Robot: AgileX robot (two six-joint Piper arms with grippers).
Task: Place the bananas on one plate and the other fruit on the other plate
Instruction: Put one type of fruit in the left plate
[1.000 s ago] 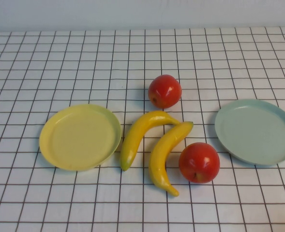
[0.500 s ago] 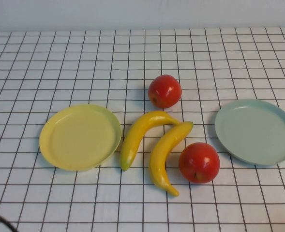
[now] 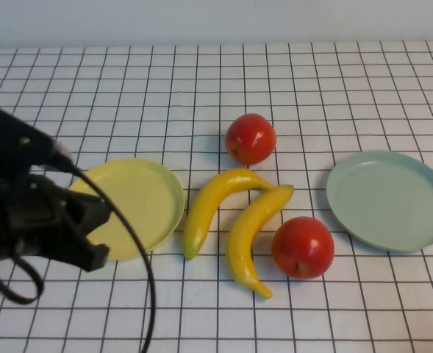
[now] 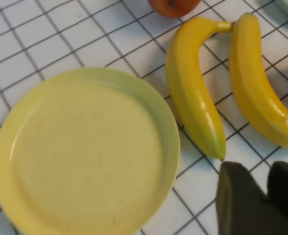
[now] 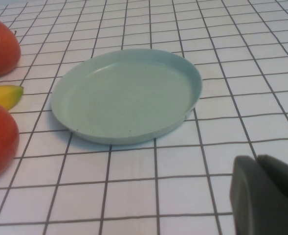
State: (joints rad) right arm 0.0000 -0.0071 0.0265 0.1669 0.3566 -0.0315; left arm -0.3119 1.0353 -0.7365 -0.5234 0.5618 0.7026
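Note:
Two yellow bananas (image 3: 212, 206) (image 3: 251, 237) lie side by side on the cloth at the middle. One red fruit (image 3: 251, 138) sits behind them and another (image 3: 302, 246) to their right. The pale yellow plate (image 3: 146, 195) lies empty to their left, the pale blue-green plate (image 3: 389, 198) empty at the right. My left gripper (image 3: 95, 246) hovers over the yellow plate's near-left part, slightly open and empty. In the left wrist view it (image 4: 266, 169) sits just short of a banana's (image 4: 195, 93) tip. My right gripper (image 5: 258, 159), shut and empty, is near the blue-green plate (image 5: 126, 95); it is outside the high view.
A white cloth with a black grid (image 3: 201, 81) covers the table. The left arm's black cable (image 3: 139, 257) trails toward the front edge. The far edge of the cloth holds nothing.
My left arm has come into the high view from the front left and now hangs over the yellow plate's left side. The fruits and plates have not moved.

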